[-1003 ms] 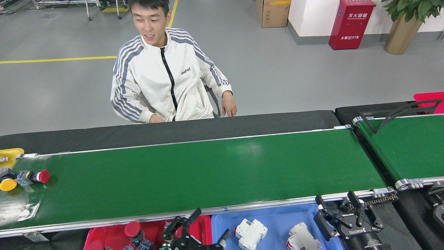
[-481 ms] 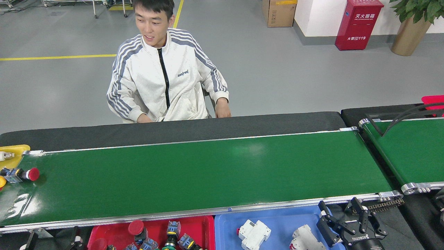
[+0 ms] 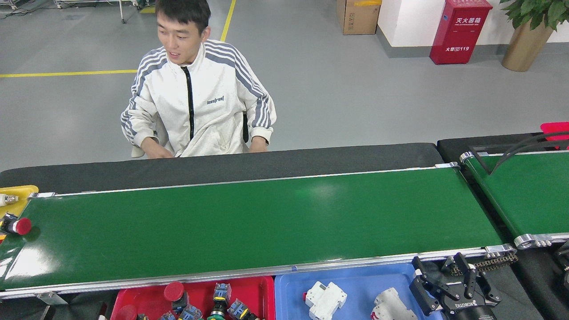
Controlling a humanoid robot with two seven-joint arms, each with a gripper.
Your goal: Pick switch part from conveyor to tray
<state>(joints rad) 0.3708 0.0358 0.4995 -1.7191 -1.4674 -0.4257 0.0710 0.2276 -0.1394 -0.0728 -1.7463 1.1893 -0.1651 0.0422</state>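
The long green conveyor (image 3: 249, 226) runs across the view. A switch part with a red mushroom cap (image 3: 17, 225) lies on its far left end, half cut by the frame edge. Below the near rail stand a red tray (image 3: 262, 291) holding several push-button switches (image 3: 220, 295) and a blue tray (image 3: 355, 278) with white breaker parts (image 3: 324, 300). My right gripper (image 3: 446, 275) hovers at the blue tray's right end, fingers apart and empty. My left gripper is almost out of view.
A person in a white striped jacket (image 3: 195, 100) sits behind the conveyor, hands at its black far edge. A yellow tray (image 3: 15, 198) sits at far left. A second green belt (image 3: 529, 191) lies at right.
The red-capped switch part has slid left along the belt toward the frame edge. My left gripper slid left to the bottom edge of the view. The person shifted left. My right gripper sank slightly.
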